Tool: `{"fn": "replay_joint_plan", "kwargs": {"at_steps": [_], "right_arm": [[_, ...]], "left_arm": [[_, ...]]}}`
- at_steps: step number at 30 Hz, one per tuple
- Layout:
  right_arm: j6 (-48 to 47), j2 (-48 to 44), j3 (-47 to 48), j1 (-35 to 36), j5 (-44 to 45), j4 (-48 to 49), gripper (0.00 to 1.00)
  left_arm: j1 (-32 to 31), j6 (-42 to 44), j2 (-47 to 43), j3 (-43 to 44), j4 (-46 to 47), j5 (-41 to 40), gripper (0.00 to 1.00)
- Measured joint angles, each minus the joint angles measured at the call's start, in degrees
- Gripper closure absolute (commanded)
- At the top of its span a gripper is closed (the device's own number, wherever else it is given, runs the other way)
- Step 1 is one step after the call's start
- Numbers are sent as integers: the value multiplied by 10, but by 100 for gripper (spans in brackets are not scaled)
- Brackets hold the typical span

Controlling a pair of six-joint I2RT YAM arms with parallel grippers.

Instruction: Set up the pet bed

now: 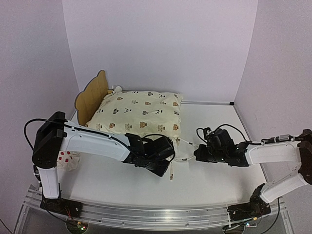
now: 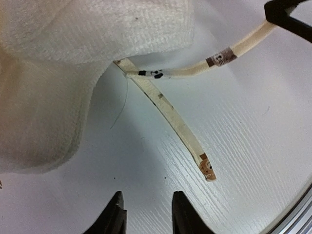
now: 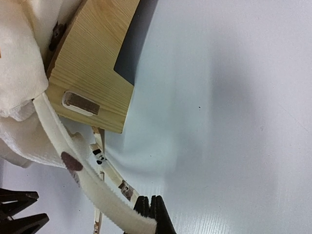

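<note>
Back left of table: one pet bed, holding one bear-print cushion. Off cushion's near corner: two ties. Right gripper clamped on one tie. Left gripper parted, gripping nothing, over table near other tie's end. One spotted pillow outside bed, beside left arm.
</note>
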Motion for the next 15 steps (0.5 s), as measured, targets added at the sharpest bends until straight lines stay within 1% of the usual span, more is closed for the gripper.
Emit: {"fn": "replay_joint_plan", "kwargs": {"at_steps": [2,6,11,15], "right_arm": [[-8,-11,12,0,1,-21,100],[-24,-40,29,0,6,-52,100],[-38,-62,32,0,13,-76,100],[-43,-66,32,0,16,-92,100]], "left_arm": [[-3,-2,2,2,1,11,47],[-11,-2,18,16,3,25,45],[-19,-2,49,48,-1,35,44],[-23,-1,81,82,-12,36,47]]}}
